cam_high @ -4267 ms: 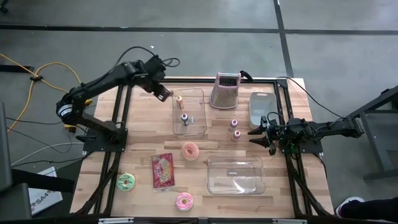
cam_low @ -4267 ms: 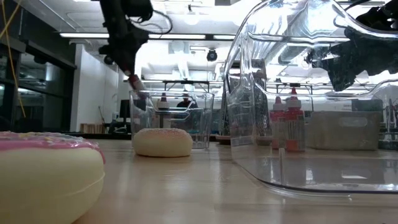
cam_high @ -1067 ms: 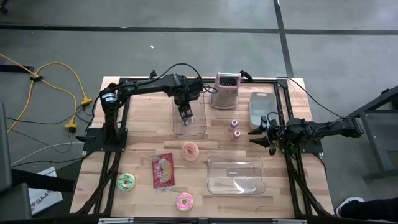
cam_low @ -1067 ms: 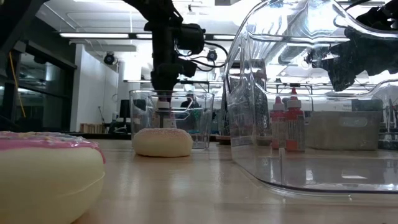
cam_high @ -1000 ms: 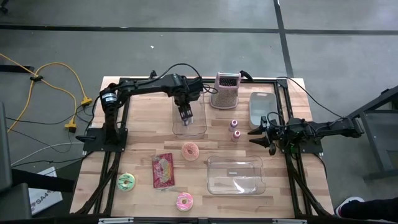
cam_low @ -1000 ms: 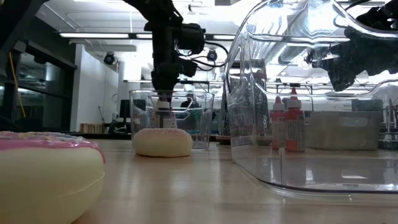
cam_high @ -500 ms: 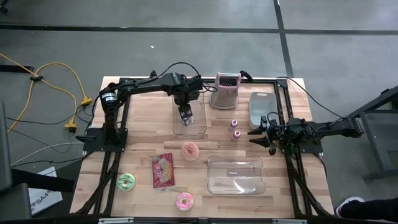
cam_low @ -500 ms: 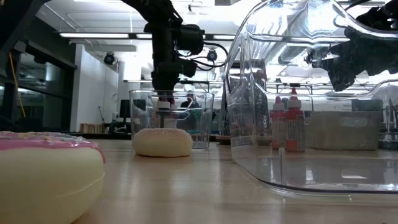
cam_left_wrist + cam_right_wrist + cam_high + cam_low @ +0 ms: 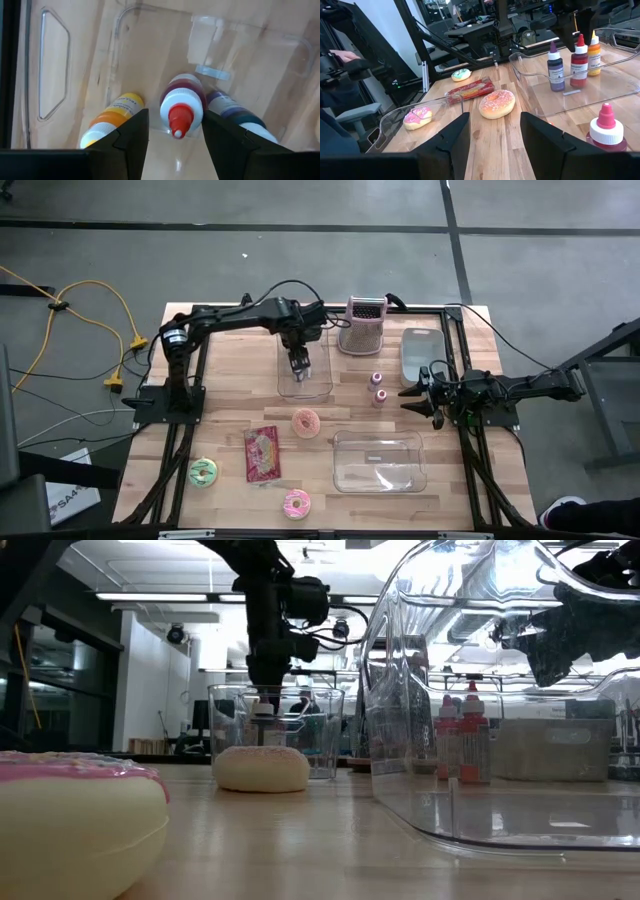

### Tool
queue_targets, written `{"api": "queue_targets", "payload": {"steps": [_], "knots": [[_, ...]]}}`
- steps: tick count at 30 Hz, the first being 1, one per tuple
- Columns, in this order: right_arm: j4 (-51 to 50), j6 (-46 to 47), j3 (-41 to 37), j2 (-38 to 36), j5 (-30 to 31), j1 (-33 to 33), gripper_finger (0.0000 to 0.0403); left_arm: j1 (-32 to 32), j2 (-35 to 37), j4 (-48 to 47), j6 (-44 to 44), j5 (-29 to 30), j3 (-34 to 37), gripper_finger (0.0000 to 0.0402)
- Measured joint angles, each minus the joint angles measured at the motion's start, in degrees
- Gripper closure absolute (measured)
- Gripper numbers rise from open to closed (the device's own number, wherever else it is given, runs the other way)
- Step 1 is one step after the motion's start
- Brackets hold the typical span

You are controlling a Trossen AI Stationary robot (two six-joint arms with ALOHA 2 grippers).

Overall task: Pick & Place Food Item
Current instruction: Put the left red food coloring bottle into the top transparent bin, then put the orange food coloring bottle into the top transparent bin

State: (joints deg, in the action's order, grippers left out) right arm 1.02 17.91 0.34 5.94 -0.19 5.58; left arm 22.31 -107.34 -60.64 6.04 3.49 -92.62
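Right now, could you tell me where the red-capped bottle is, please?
The red-capped bottle stands in the clear tray at the table's back left, between an orange bottle and a purple one, under the open left gripper.

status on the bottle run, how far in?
Done: three bottles stand in the far clear bin. In hand: nothing; left gripper is open above the red-capped bottle there. Left: two bottles sit on the table. Right gripper waits, open.
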Motion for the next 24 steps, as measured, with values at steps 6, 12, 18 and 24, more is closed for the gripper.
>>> {"api": "queue_targets", "payload": {"steps": [6,12,18,24], "knots": [[0.0,0.0,0.0,0.0,0.0,0.0,0.0241,-0.4,2.7,0.4,0.0,0.0,-0.2,0.0228],[0.0,0.0,0.0,0.0,0.0,0.0,0.0241,-0.5,5.7,0.7,-0.1,0.0,-0.6,0.0228],[0.0,0.0,0.0,0.0,0.0,0.0,0.0241,-1.3,6.5,0.7,-0.3,0.0,-0.6,0.0228],[0.0,0.0,0.0,0.0,0.0,0.0,0.0241,-2.6,6.7,0.5,0.2,-0.1,-0.7,0.0228]]}}
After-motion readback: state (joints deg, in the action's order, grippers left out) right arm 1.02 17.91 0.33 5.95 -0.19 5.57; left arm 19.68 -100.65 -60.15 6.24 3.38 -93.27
